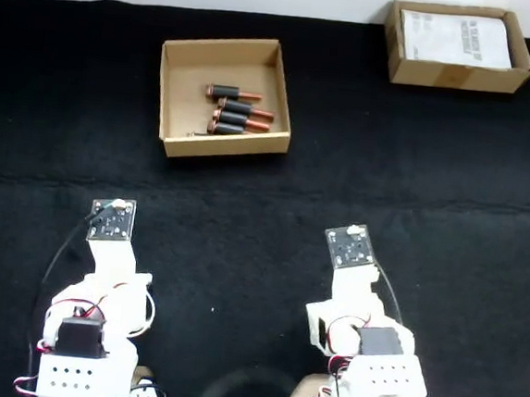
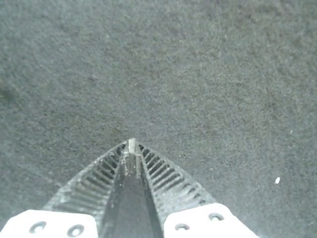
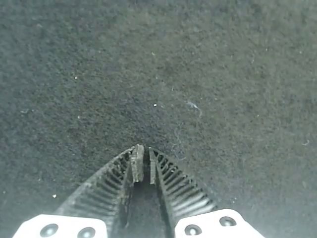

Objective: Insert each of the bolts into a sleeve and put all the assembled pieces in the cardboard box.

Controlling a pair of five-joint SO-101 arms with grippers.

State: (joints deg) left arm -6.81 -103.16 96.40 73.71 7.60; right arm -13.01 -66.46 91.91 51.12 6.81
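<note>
Even, diffuse light, with soft shadow inside the cardboard box (image 1: 195,67).

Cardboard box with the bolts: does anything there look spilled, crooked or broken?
Nothing stands out. The sleeved bolts lie inside the cardboard box, none spilled onto the black cloth, and the box looks undamaged.

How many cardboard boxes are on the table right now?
2. One open cardboard box sits mid-table beyond the arms and holds the sleeved bolts. A second box sits at the far right edge with a sheet of paper inside.
</note>
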